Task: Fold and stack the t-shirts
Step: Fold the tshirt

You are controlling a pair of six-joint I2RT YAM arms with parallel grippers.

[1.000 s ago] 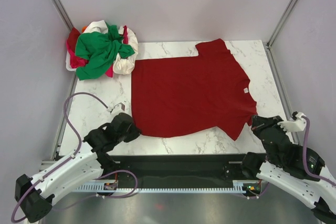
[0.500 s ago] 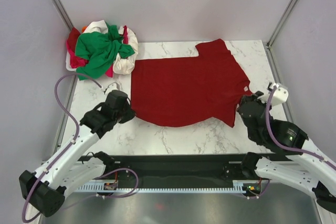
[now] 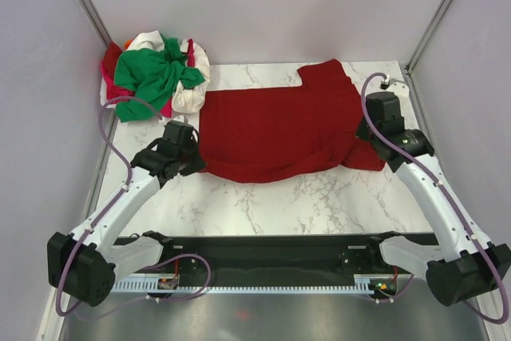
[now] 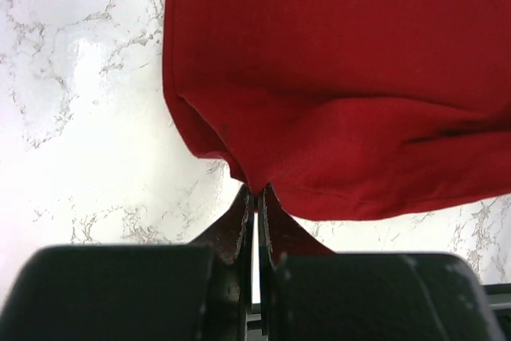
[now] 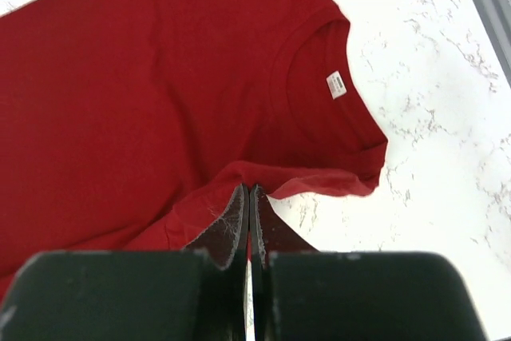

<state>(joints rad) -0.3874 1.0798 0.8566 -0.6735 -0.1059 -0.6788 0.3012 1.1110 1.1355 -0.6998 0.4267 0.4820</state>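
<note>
Several shirts: one dark red shirt (image 3: 279,129) spread mid-table, the others in one heap (image 3: 152,77) at ten o'clock. Both claws are pinched tight on its opposite ends, the left claw (image 3: 194,165) at eight o'clock and the right claw (image 3: 366,135) at three. The marble table (image 3: 319,197) shows toward six.

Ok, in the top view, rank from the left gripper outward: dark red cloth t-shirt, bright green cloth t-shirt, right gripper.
1. dark red t-shirt, pinched by the left gripper.
2. bright green t-shirt, far-left pile.
3. right gripper, far right side.
</note>
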